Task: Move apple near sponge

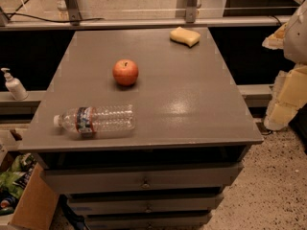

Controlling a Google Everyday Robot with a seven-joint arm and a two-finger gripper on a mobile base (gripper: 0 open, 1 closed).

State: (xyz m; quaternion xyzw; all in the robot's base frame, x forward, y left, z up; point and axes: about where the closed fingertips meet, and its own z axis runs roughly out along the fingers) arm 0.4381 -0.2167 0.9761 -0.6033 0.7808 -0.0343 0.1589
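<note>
A red-orange apple (125, 72) with a short dark stem stands upright on the grey cabinet top (192, 104), left of centre. A pale yellow sponge (185, 36) lies flat at the far right corner of the top, well apart from the apple. My gripper (287, 83), with cream-coloured pads, hangs at the right edge of the view, beyond the cabinet's right side and off the top. It is far from both the apple and the sponge and holds nothing that I can see.
A clear plastic water bottle (95, 120) lies on its side near the front left edge. A white pump dispenser (13, 85) stands on a ledge to the left. Drawers (144, 181) are below the top. A cardboard box (26, 202) sits on the floor at lower left.
</note>
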